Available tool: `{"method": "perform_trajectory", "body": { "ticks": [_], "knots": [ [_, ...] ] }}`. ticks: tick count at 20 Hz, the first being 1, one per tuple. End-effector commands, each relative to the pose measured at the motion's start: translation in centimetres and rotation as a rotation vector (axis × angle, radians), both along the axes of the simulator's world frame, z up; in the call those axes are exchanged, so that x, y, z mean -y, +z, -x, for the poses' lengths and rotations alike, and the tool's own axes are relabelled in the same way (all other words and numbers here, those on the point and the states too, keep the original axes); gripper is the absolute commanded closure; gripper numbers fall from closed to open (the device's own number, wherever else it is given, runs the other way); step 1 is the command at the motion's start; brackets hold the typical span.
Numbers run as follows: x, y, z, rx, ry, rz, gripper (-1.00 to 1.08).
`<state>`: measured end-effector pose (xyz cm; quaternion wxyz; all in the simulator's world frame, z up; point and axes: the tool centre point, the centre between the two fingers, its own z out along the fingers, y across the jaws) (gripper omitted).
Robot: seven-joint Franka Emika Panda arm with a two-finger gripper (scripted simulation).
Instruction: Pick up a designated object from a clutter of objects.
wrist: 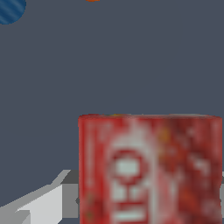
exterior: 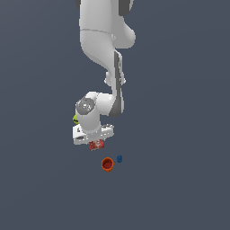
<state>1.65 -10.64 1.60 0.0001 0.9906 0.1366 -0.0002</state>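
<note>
a white robot arm reaches down from the top centre of the exterior view over a plain dark grey bench. its gripper sits just below the middle of the frame, directly over the red box, which peeks out beneath the white hand. whether the box rests on the bench or is already raised cannot be told.

in the wrist view the red box with white lettering fills the lower centre and right of the frame, very close to the camera. a pale grey gripper finger shows at the lower left beside it; the other finger is hidden. whether the gripper is pressing on the box or standing slightly apart from it cannot be told.

judged from this, the approach looks done, with the box between the fingers; a confirmed grasp and a clear lift remain.

the orange-red cup and tiny blue piece lie lower in the exterior frame, apart from the gripper. a sliver of the yellow-green ball shows at the wrist's left edge.
</note>
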Motion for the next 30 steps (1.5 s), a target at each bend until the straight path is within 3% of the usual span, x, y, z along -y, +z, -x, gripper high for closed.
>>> {"method": "perform_trajectory", "body": {
  "ticks": [1, 16, 23, 30],
  "knots": [
    [-0.1, -0.1, 0.0, 0.000, 0.001, 0.000, 1.08],
    [-0.1, 2.0, 0.2, 0.001, 0.000, 0.000, 1.08],
    [-0.4, 6.5, 0.5, 0.000, 0.001, 0.001, 1.08],
    [-0.9, 13.5, 1.1, 0.000, 0.001, 0.001, 1.08]
  ]
}}
